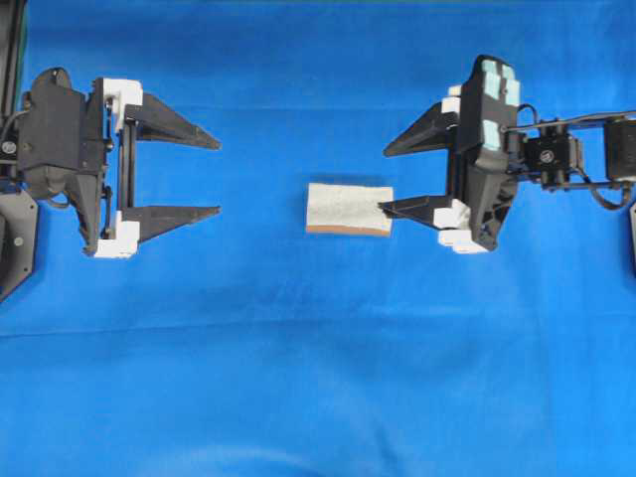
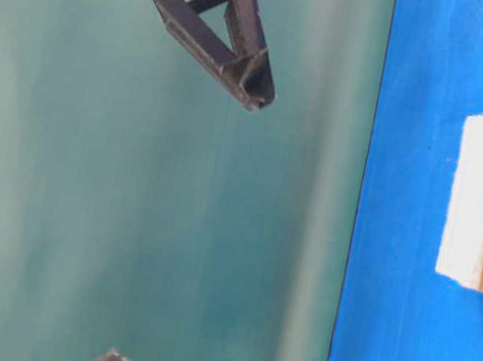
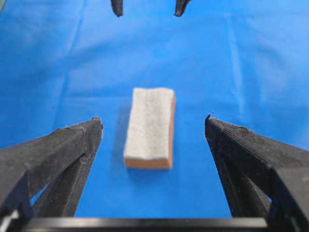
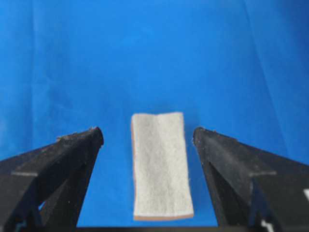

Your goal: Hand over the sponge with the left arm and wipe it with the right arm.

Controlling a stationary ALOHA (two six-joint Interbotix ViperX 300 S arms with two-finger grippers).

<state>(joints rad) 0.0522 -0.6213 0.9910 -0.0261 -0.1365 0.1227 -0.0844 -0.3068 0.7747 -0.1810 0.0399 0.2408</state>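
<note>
Meanwhile, both the left gripper [image 1: 219,177] and right gripper [image 1: 384,180] gape wide, sponge [image 1: 348,209] lying flat on the blue desk [image 1: 318,378] between them.

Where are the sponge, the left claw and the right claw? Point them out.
sponge [image 1: 348,208], overhead view, middle of its speckled grey-white top.
left claw [image 1: 218,178], overhead view, open gap midway between its two fingertips.
right claw [image 1: 385,180], overhead view, open gap midway between its fingertips, the lower tip at the sponge's edge.
</note>
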